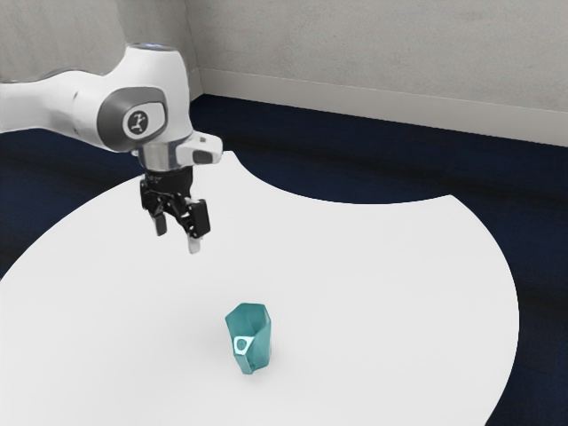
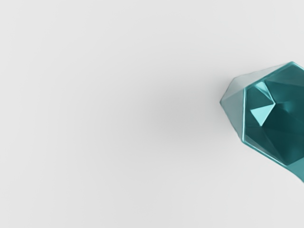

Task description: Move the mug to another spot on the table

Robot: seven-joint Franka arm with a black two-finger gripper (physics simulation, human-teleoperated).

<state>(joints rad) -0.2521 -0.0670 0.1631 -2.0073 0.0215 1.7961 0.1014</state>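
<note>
Gripper (image 1: pixel 177 234) spread wide & empty, hovering abv table (image 1: pixel 382 266), well apart frm teal mug (image 1: pixel 249 338).

Mug (image 1: pixel 248 338) on table (image 1: pixel 399 293), hand (image 1: pixel 177 240) raised apart, toward exterior view's left

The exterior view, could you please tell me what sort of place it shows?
Probably a bare simulated lab room: a white table, a dark blue floor, a plain pale wall, and a robot arm near a teal mug.
</note>
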